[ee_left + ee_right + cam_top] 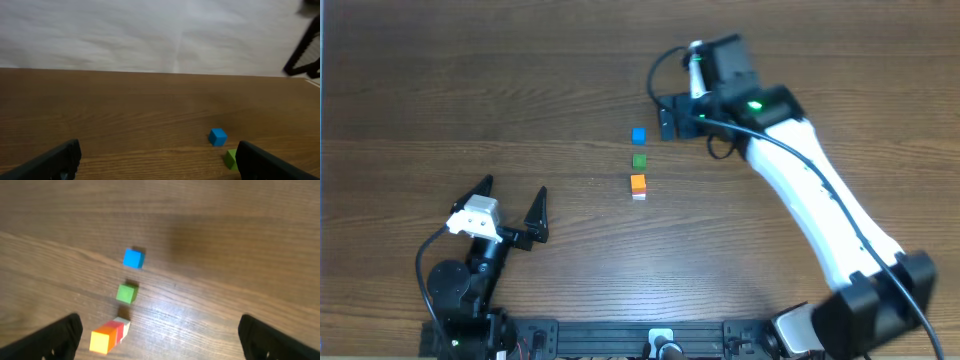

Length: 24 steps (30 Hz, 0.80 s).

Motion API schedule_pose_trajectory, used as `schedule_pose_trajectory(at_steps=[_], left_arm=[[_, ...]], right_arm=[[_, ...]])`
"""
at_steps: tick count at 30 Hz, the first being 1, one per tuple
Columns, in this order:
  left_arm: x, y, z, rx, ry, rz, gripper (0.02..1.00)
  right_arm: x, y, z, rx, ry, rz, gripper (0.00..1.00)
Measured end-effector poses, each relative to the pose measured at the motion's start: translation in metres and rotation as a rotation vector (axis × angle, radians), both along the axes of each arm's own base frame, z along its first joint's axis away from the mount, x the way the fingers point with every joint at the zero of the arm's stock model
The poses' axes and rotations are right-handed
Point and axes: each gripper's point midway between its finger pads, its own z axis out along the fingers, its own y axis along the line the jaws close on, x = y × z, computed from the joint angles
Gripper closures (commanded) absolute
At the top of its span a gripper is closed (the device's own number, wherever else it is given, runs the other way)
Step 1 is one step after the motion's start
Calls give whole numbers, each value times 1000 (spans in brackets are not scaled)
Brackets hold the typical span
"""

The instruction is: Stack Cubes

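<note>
A blue cube (638, 135), a green cube (639, 161) and an orange cube (638, 182) lie in a short line at the table's middle. In the right wrist view the blue cube (133, 258) and green cube (127, 293) sit apart, and the orange cube (100, 341) tops a small stack with red and white showing under it. My right gripper (667, 118) hangs open and empty above the table, just right of the blue cube. My left gripper (513, 190) is open and empty at the near left, well away from the cubes (217, 136).
The brown wooden table (470, 90) stretches bare around the cubes. The right arm's white link (820, 200) crosses the right half. In the left wrist view, the other arm's dark gripper (305, 50) shows far off.
</note>
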Motion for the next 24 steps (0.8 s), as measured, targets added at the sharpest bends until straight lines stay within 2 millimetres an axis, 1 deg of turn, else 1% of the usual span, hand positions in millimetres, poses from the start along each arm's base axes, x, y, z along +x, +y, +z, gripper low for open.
schedule_pose_trajectory(at_steps=[2,3,8,10,12,13,15,22,23,24], left_arm=[[0,0,0,0,-1,0,23],[0,0,0,0,-1,0,23],[0,0,0,0,0,0,20],[0,0,0,0,0,0,23],[0,0,0,0,-1,0,20],[0,0,0,0,-1,0,20],[0,0,0,0,0,0,20],[0,0,0,0,0,0,20],[0,0,0,0,0,0,20],[0,0,0,0,0,0,20]], right_arm=[[-1,19,-14,-52,69,-22,9],[-1,25,-18,-64,87,-29,7],[-13,50,-49,-94,204,-111,7],[-16,55,-60,-95,233,-140,7],[-19,62,-78,-95,278,-193,9],[-19,63,-81,-94,282,-200,7],[-18,70,-96,-87,307,-222,9],[-18,75,-131,-105,375,-260,7],[-18,76,-136,-108,382,-260,12],[-18,76,-140,-113,387,-260,38]])
